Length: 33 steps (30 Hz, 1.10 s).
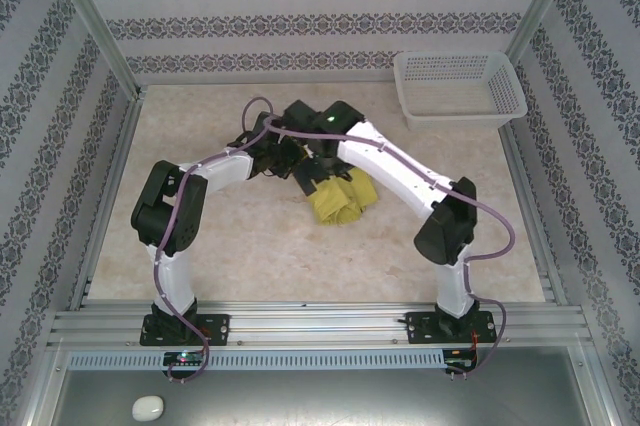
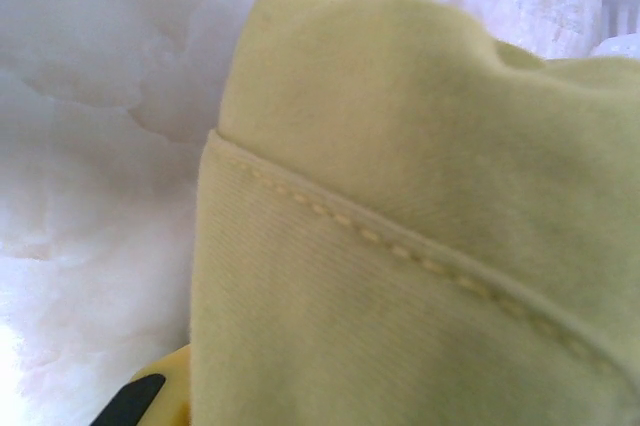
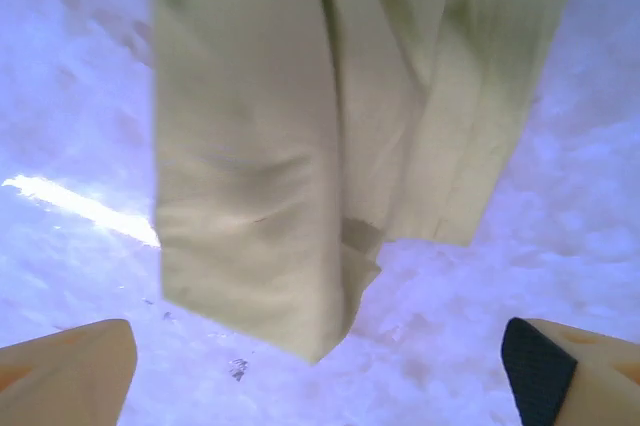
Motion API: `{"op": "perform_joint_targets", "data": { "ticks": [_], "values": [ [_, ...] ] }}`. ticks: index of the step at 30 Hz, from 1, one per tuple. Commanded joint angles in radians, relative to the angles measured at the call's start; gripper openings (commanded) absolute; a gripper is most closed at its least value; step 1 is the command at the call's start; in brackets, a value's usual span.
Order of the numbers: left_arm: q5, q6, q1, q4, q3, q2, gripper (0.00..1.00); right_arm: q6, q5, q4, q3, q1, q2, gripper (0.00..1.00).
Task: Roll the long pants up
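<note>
Top external view, left to right: one small white oval object (image 1: 148, 407) lies on the metal ledge in front of the rail. Two arms rise from that rail, and both bend inward to meet near the middle of the pale marbled table (image 1: 220, 256). The left gripper (image 1: 283, 159) is against the far left edge of the long pants (image 1: 340, 198), one mustard-yellow garment bunched in a compact heap at the table's centre.

In the left wrist view, one black-padded fingertip (image 2: 130, 401) touches the cloth beside a stitched seam. The other finger is hidden, so I cannot tell whether the cloth is pinched.

In the right wrist view, the right gripper (image 3: 315, 351) has its fingers spread wide, with nothing between them, well above the folded cloth. One white mesh basket (image 1: 460, 91) sits at the far right corner.
</note>
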Motion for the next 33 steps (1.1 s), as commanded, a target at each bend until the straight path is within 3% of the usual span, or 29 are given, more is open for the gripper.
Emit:
{"op": "perform_joint_targets", "data": {
  "ticks": [1,5,8,20,24,26,28,29,32,33],
  "values": [
    [-0.043,-0.012,-0.002,-0.108,0.012,0.000,0.00,0.065,0.153,-0.136,0.099,0.060,0.156,0.98],
    [-0.047,-0.009,-0.001,-0.109,-0.001,-0.019,0.00,0.068,0.168,-0.153,0.210,0.102,0.286,0.98],
    [-0.033,-0.020,-0.001,-0.089,-0.011,-0.021,0.00,0.064,0.206,-0.143,0.195,0.098,0.337,0.98],
    [0.020,-0.024,-0.001,-0.064,0.011,-0.025,0.00,0.012,0.245,0.171,-0.290,-0.007,0.296,0.94],
    [-0.002,-0.012,0.000,-0.083,0.008,-0.052,0.00,-0.050,0.139,0.253,-0.395,-0.063,0.265,0.72],
    [-0.010,-0.014,0.001,-0.083,0.004,-0.060,0.00,-0.068,0.069,0.275,-0.422,-0.091,0.249,0.52],
    [-0.013,-0.014,0.003,-0.086,0.009,-0.060,0.00,-0.078,0.016,0.297,-0.450,-0.110,0.231,0.15],
    [-0.014,-0.014,0.003,-0.089,0.010,-0.058,0.00,-0.084,-0.001,0.305,-0.464,-0.116,0.222,0.05],
    [-0.012,-0.012,0.009,-0.093,0.023,-0.054,0.00,-0.085,-0.102,0.340,-0.515,-0.144,0.187,0.00],
    [-0.014,-0.012,0.013,-0.094,0.030,-0.053,0.05,-0.082,-0.131,0.358,-0.542,-0.152,0.168,0.00]
  ]
}}
